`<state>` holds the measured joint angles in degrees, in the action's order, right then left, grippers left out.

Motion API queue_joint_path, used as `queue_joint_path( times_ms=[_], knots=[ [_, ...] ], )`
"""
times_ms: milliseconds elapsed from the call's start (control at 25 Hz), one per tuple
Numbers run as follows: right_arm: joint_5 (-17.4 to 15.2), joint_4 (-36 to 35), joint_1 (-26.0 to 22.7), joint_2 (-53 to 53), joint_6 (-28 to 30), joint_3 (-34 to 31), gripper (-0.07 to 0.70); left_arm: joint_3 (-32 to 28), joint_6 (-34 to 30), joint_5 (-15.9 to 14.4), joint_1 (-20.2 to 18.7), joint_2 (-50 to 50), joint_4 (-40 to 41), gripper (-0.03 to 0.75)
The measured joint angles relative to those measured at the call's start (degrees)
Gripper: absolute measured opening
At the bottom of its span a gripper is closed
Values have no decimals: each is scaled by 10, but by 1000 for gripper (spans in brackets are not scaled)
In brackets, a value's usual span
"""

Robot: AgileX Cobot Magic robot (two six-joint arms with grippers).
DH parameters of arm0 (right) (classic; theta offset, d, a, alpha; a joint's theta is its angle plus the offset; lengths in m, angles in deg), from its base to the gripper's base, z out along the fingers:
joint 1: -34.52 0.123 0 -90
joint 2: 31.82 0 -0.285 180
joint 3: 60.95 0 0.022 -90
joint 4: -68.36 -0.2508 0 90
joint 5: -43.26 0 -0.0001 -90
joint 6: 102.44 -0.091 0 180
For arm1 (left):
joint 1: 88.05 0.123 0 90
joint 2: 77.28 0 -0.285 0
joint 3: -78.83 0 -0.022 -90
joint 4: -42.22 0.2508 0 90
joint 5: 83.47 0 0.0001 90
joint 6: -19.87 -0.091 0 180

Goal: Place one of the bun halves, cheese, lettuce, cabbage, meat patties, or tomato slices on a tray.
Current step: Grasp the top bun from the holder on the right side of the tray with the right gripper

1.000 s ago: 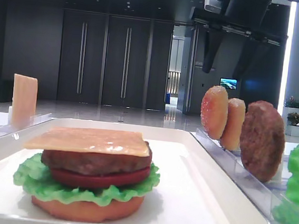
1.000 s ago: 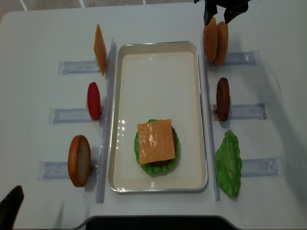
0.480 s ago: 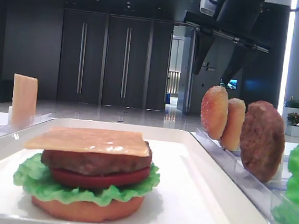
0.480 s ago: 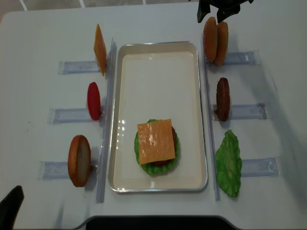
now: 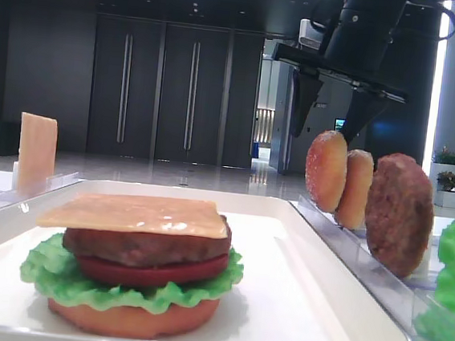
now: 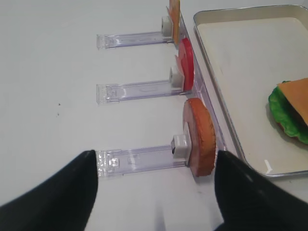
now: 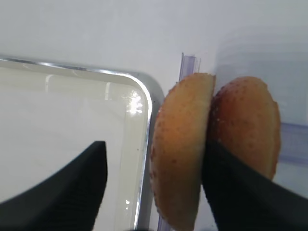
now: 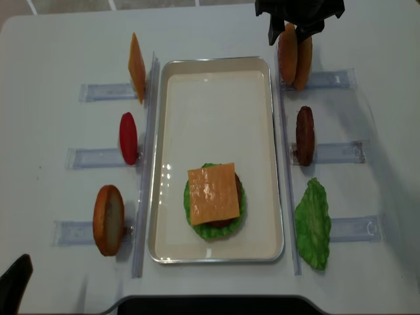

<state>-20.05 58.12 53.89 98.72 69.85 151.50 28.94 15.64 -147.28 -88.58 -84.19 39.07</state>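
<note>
Start at your left gripper [image 6: 156,192]. Its two dark fingers stand wide apart with nothing between them, above the white table [image 8: 52,52]. Just ahead of it, a flat orange bun base [image 6: 199,137] stands on edge in a clear rack [image 6: 139,159]. Beyond that rack, a tomato slice [image 6: 186,64] stands in the next rack, and a cheese slice [image 8: 136,67] in the farthest one.

To the right of this gripper lies the white tray [image 8: 216,85]. A stack rests in the tray's near half: bun base, lettuce [image 5: 48,270], tomato, meat patty [image 5: 143,247], and a square cheese slice [image 8: 213,192] on top.

Move on to your right gripper [image 7: 154,187]. It sits above the far right corner of the tray with its jaws spread, unclenched. The speckled bun top [image 7: 180,154] stands on edge between the fingers: one finger is on the tray side, apart from it; the other is wedged at the seam between it and a second bun top [image 7: 248,125], which touches it on the outer side. The bun is not pinched yet.

Nearer you than this gripper, a spare meat patty [image 8: 304,134] and a lettuce leaf [image 8: 313,224] sit in their own racks.
</note>
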Motion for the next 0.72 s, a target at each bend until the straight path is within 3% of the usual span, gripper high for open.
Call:
queue_joint_path(
  times_ms=[240, 480, 720],
  knots=[
    [0, 2, 0, 7, 1, 0, 409, 0, 0, 0, 0, 0, 0, 576],
    [0, 19, 0, 7, 1, 0, 342, 0, 0, 0, 0, 0, 0, 576],
    [-2, 21, 0, 8, 2, 0, 324, 0, 0, 0, 0, 0, 0, 576]
  ],
)
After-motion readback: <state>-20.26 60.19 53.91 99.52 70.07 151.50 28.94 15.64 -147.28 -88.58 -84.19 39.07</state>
